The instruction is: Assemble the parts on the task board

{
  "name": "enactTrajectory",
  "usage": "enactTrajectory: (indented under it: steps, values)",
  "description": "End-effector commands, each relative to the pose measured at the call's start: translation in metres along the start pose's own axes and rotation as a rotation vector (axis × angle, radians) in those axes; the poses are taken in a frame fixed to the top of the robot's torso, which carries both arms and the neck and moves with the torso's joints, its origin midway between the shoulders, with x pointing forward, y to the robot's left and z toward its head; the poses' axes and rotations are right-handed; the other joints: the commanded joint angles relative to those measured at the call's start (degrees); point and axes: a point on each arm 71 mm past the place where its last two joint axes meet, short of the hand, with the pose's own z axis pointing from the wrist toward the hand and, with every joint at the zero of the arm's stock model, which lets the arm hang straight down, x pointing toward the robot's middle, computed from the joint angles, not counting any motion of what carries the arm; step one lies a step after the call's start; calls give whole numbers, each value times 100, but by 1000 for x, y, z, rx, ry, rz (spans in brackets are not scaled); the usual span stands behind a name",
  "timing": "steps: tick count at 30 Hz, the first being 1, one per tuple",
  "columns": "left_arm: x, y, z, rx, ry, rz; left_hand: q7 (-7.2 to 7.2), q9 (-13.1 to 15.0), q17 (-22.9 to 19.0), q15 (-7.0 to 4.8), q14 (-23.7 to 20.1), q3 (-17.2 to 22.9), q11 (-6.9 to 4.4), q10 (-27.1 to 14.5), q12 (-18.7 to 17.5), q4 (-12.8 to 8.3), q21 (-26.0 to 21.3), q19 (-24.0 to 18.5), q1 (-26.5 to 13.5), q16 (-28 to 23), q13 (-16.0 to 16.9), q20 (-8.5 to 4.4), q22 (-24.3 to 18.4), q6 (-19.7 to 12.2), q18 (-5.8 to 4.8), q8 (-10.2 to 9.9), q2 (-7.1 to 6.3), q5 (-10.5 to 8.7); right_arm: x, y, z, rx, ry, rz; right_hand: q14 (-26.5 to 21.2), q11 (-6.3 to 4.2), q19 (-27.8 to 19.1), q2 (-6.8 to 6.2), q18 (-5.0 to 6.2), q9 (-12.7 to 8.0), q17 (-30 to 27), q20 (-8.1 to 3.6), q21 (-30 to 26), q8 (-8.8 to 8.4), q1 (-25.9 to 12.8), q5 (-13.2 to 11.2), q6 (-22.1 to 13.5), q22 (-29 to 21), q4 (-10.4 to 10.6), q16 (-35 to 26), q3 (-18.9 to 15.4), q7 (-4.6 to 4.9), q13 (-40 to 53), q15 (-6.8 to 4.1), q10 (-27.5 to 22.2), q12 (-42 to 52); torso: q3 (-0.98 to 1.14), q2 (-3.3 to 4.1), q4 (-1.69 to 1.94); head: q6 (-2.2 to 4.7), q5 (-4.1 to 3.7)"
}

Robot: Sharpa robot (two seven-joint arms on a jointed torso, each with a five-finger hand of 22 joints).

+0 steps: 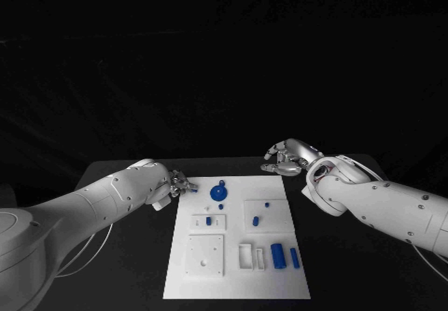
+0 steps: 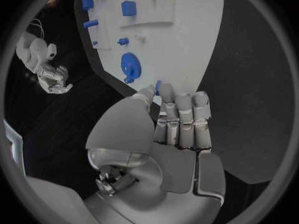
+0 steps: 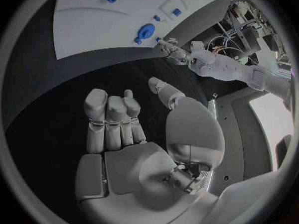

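The left robot hand (image 2: pixel 177 122) is pinching a small blue peg (image 2: pixel 158 87) at the task board's (image 1: pixel 280 285) far-left corner, beside the blue gear (image 1: pixel 217 192). The right robot hand (image 1: pixel 287 159) is hovering, curled and holding nothing, beyond the board's far-right corner. The peg is looking light, rigid and slick, so gripping its middle is probably safest.

we see two glossy white, rounded arm shells dotted with small dark screws, the left arm (image 1: pixel 103 197) trailing a thin pale cable beneath it. each ends in a silver metal hand, left hand (image 2: pixel 168 134) and right hand (image 3: pixel 134 139), with segmented grey fingers (image 2: pixel 184 117) and smooth domed palm casings.
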Motion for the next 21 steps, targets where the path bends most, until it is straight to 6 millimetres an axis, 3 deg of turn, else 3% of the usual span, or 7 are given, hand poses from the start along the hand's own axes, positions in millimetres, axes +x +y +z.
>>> enactTrajectory:
  steps: [1, 3, 4, 6, 13, 16, 21]
  values:
    - [0, -1, -2, 14, -9, -112, 2, 100, 6, -81, 76, 1130, -91, 132, 11, -1464, 85, 83, -662, 69, 49, -738, 111, 149, -55, 75, 160, 280, 0, -1, -1, -5, 4, -1, 40, 111, 18, 2, 677, 9, 10, -38, -37, -2, -3, 22, 32, 6, 9, -20, -27, 52, -8, 9, -287, 32, -2, -4, 2, 5, 5]
    - [-1, 0, -4, 14, -2, -130, 5, 126, 7, -83, 138, 1425, -131, 199, 49, -1833, 112, 136, -1115, 109, 76, -741, 105, 219, -65, 115, 203, 500, -1, -2, -1, -2, 4, -2, 40, 110, 18, 2, 677, 10, 10, -38, -37, -1, 0, 23, 33, 7, 7, -20, -26, 52, -9, 8, -287, 33, -3, -8, 4, 6, 10]
    - [-1, 1, -6, 15, 3, -139, -10, 157, -2, -102, 173, 1712, -151, 224, 65, -2196, 148, 211, -1613, 129, 95, -755, 100, 237, -64, 141, 288, 607, -1, -2, -1, -1, 4, -1, 40, 110, 19, 1, 677, 10, 11, -39, -37, -1, 3, 23, 33, 7, 5, -20, -26, 52, -9, 8, -287, 33, -4, -7, 4, 10, 17]
    - [-1, 1, -9, 21, 7, -148, -28, 185, -8, -113, 205, 1885, -158, 258, 77, -2352, 161, 252, -1768, 144, 104, -771, 95, 277, -54, 174, 290, 660, -2, -3, -1, 1, 3, -2, 40, 110, 19, 1, 677, 10, 11, -39, -37, -1, 5, 23, 34, 7, 4, -20, -26, 51, -9, 8, -287, 33, -2, -12, 7, 4, 24]
    - [4, 1, -24, 51, 41, -154, -56, 236, -7, -134, 258, 2042, -186, 315, 104, -2431, 187, 300, -1932, 181, 123, -789, 98, 323, -44, 219, 275, 780, -3, -6, -2, 7, 3, -2, 41, 109, 19, 0, 677, 11, 12, -39, -37, -1, 11, 24, 35, 8, 1, -21, -26, 51, -11, 7, -287, 35, -9, -27, 28, -8, 48]
    - [7, 1, -31, 68, 47, -140, -77, 275, -1, -147, 280, 2105, -211, 336, 118, -2444, 205, 317, -1960, 206, 135, -801, 102, 364, -37, 258, 209, 996, -3, -7, -2, 10, 2, -3, 41, 109, 19, 0, 677, 11, 12, -39, -37, -1, 14, 25, 35, 8, -1, -21, -25, 51, -11, 7, -287, 35, -10, -49, 47, -30, 49]
    - [12, 3, -42, 95, 35, -94, -94, 301, 2, -158, 297, 2136, -224, 358, 129, -2446, 225, 335, -1954, 223, 144, -811, 105, 389, -29, 281, 150, 1086, -3, -8, -2, 11, 2, -1, 41, 109, 20, 2, 677, 12, 13, -40, -38, -1, 18, 25, 35, 8, -2, -21, -24, 50, -12, 7, -287, 36, -7, -94, 74, -67, 51]
